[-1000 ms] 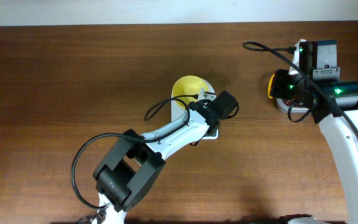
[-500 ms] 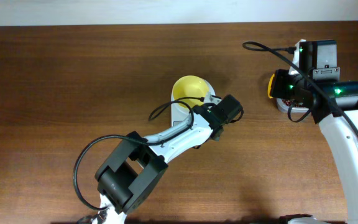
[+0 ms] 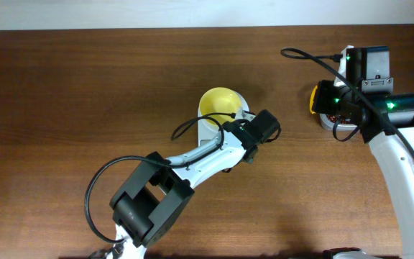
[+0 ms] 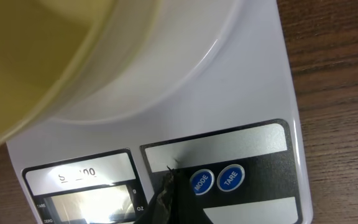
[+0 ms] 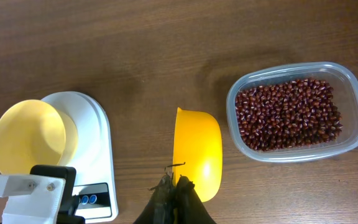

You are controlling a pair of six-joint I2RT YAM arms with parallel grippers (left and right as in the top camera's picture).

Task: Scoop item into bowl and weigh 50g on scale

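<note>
Table: bare wood; spilled grains would scatter and roll.
Tub: holds all the beans, well apart from the scale; the long carry risks spills.
Scale: under the bowl; display blurred; a nudge would likely upset its zero.
Bowl: empty, sitting off-centre on the platform; may shift.
Scoop: empty, beside the tub; a heaped load could overshoot the weight.
Right gripper: shut, empty, above the scoop.
Left gripper: fingers together, empty, tip at the buttons; contact unclear; may press the wrong one.
</note>
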